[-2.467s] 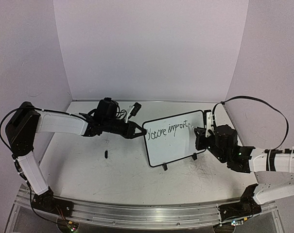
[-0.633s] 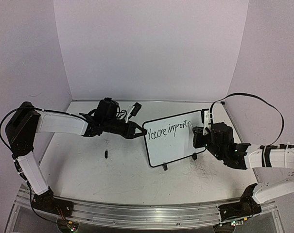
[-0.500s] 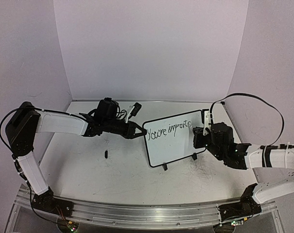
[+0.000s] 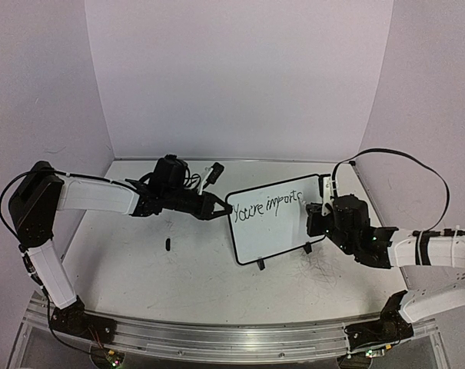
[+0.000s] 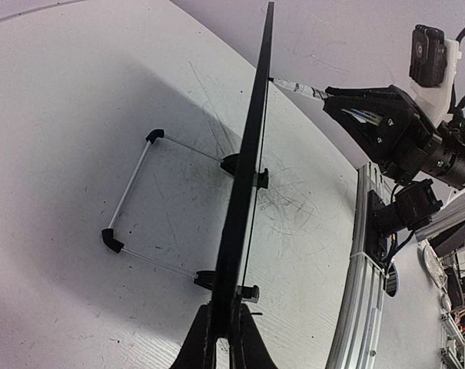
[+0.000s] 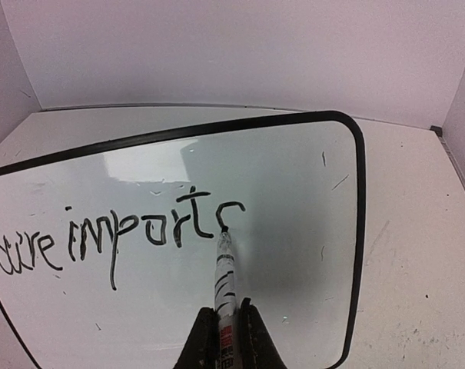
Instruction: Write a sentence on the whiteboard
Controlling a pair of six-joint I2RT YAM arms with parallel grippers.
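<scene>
The whiteboard (image 4: 274,231) stands tilted on its small black feet at the middle right of the table, with "You're import" and a fresh curved stroke in black ink. My left gripper (image 4: 223,207) is shut on the board's left edge; the left wrist view has the board (image 5: 251,154) edge-on between the fingers (image 5: 200,338). My right gripper (image 4: 315,209) is shut on a white marker (image 6: 226,277). The marker tip touches the board (image 6: 293,177) at the lower end of the last stroke.
A small black cap (image 4: 167,244) lies on the table left of the board. A black-and-white camera sits on the left gripper. The board's wire stand (image 5: 132,192) reaches out behind it. An aluminium rail (image 4: 217,334) runs along the near edge.
A new curved stroke has appeared after "import". The right gripper with the marker has shifted slightly left and down. The left arm and the board have held still.
</scene>
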